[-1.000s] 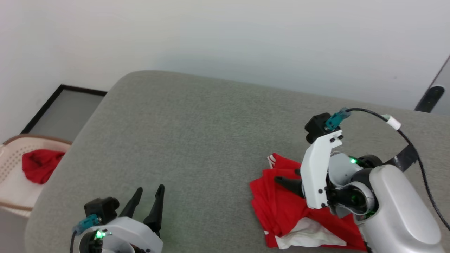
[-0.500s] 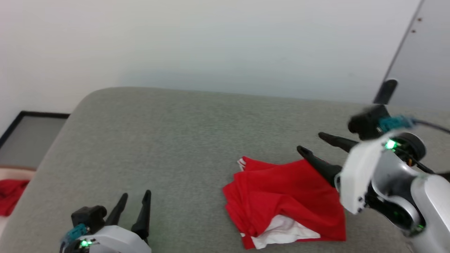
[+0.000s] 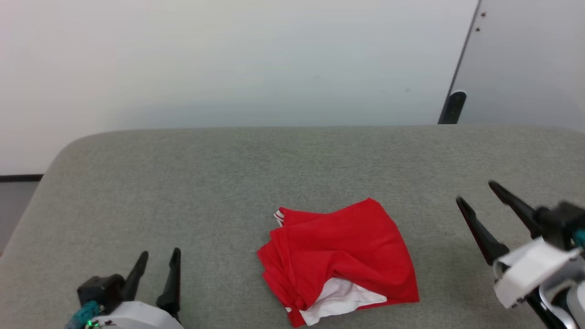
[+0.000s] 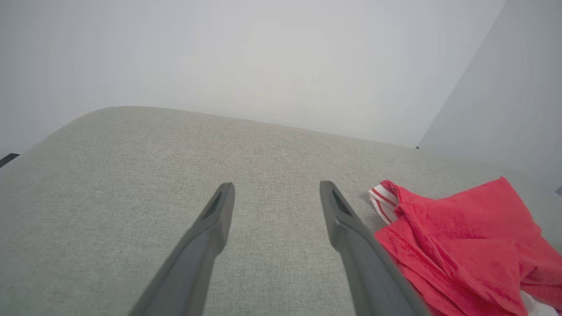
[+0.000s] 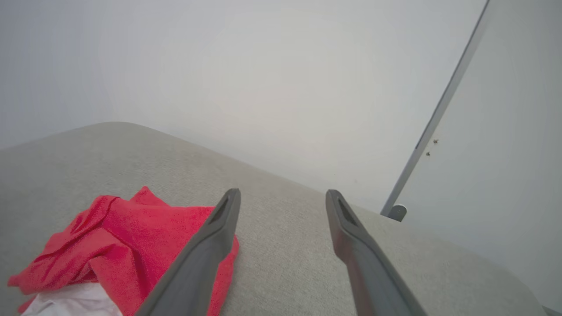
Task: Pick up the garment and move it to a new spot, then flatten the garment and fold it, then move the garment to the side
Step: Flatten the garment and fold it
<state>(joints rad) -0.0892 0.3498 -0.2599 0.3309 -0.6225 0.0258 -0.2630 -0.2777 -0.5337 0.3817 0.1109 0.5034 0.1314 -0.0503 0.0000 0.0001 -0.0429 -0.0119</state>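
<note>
The garment [image 3: 338, 256] lies in a loose red heap on the grey padded surface [image 3: 205, 183]. Its layers are bunched over one another, a white patch shows at its near edge, and a bit of striped trim pokes out at its far left corner. I read this as set down but not yet flattened, so spreading it is the step I plan for.

My left end effector [image 3: 160, 252] sits well to the left of the garment, fingers spread and empty. My right end effector [image 3: 475, 192] hangs off the garment's right side, clear of the cloth, also spread wide and holding nothing.

To do this well, I want one grip on each side of the garment. The striped trim is my best cue on the left, since it likely marks a sleeve hem. On the right, I aim for the outer red edge, not the mound in the middle. I would come in low and pinch only the top layer, because catching several folds would just drag the whole heap. Then I draw the two grips away from each other, slowly, as cloth on this textured covering probably clings. I cannot tell from here which side faces up.
</note>
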